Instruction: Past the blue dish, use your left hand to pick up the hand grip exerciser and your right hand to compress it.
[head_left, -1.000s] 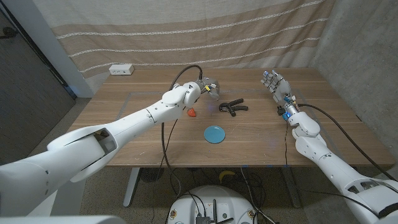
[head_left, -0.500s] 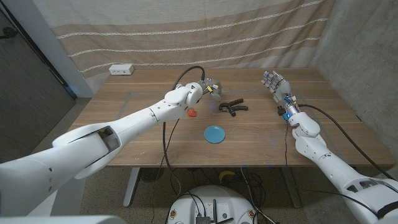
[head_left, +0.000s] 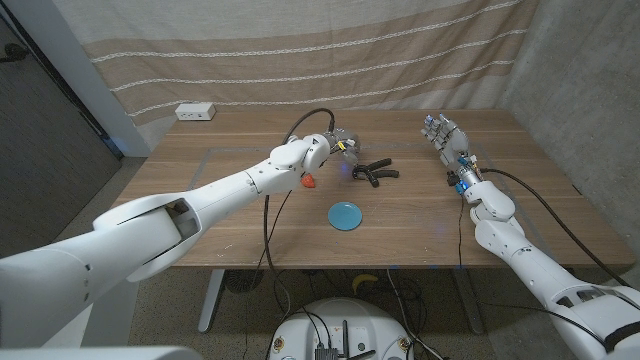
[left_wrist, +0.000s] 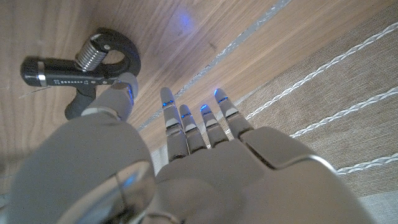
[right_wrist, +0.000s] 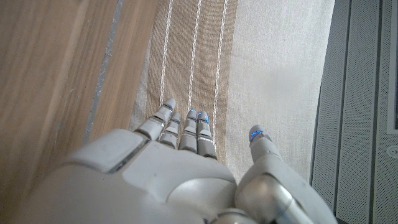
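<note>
Beyond the blue dish (head_left: 346, 215), the open left hand (head_left: 343, 146) nears the exerciser (head_left: 374, 171) (right hand (head_left: 444, 137) open, well apart).

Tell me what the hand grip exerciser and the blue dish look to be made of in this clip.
Hand grip exerciser: matte black handles, probably plastic or foam-covered, joined by a shiny coiled spring that looks like bare metal; one handle carries a row of pale markings. Blue dish: uniform light blue with a smooth, flat look, likely plastic, though glazed ceramic cannot be ruled out from this distance.
</note>
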